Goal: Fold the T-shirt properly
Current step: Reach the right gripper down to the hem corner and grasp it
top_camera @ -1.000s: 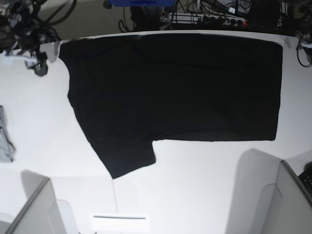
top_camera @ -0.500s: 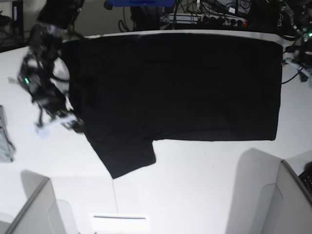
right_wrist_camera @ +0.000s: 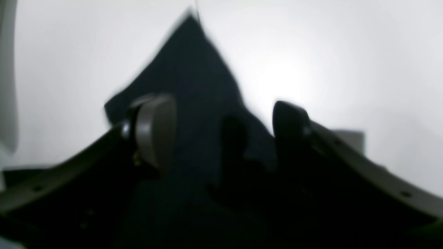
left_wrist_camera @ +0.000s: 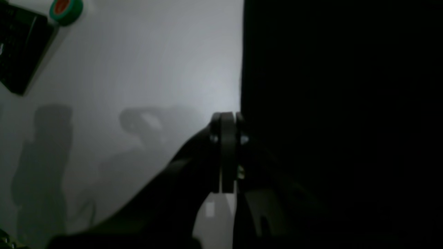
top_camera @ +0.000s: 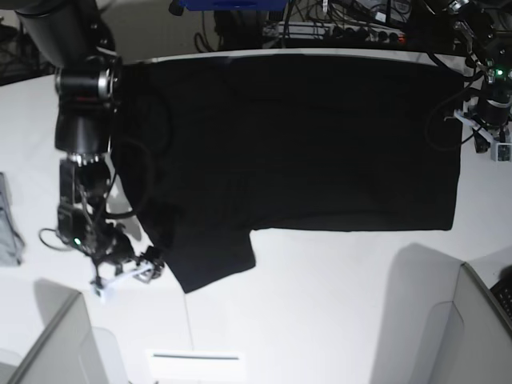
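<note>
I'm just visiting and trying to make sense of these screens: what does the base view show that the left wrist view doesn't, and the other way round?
Only the base view shows the whole T-shirt spread on the white table, both arms at its opposite ends, and the right pincer beside the sleeve. Only the left wrist view shows the left pincer up close, shut, at the shirt's straight edge, plus a green roll and a dark object in the corner. Both share the black shirt and the white table.
</note>
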You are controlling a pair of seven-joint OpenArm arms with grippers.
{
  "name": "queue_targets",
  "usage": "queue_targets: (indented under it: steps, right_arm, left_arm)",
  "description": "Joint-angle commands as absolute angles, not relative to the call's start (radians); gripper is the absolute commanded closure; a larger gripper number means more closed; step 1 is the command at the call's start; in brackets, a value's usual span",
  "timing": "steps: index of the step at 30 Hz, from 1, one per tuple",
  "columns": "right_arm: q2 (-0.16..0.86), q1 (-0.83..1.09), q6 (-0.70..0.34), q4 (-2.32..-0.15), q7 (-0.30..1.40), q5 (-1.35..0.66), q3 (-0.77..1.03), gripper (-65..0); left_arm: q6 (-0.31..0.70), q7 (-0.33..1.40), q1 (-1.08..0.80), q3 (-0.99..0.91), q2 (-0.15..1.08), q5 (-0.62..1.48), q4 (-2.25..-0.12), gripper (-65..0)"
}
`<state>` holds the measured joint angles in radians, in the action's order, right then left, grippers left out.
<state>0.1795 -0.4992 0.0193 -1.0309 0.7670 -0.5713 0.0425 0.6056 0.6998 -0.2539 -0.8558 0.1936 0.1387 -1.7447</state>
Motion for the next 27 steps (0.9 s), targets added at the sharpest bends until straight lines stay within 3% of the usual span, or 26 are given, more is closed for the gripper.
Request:
queue_targets:
  steps: [1, 8, 13, 24, 27]
  right_arm:
    - [0.199, -0.556, 0.018, -0.995, 0.737, -0.576, 0.01, -45.6]
    - [0.211, -0.72, 0.016, -0.628, 0.512, -0.576, -0.166, -46.8]
    - [0.206, -0.796, -0.128, -0.423, 0.417, -0.576, -0.248, -46.2]
    - [0.165, -0.765, -0.183, -0.394, 0.412, -0.581, -0.317, -45.8]
    - [0.154, -0.754, -0.189, -0.394, 0.412, -0.578, -0.317, -39.3]
  left_arm:
    - [0.602, 0.68, -0.251, -0.863, 0.213, 0.148, -1.762, 0.0]
    - [0.602, 0.68, -0.257, -0.868, 0.213, 0.147, -1.762, 0.0]
    - [0.602, 0.68, -0.254, -0.868, 0.213, 0.145, -1.759, 0.0]
    - [0.602, 0.68, -0.251, -0.868, 0.213, 0.145, -1.758, 0.0]
    - [0.602, 0.68, -0.251, -0.868, 0.214, 0.142, -1.758, 0.0]
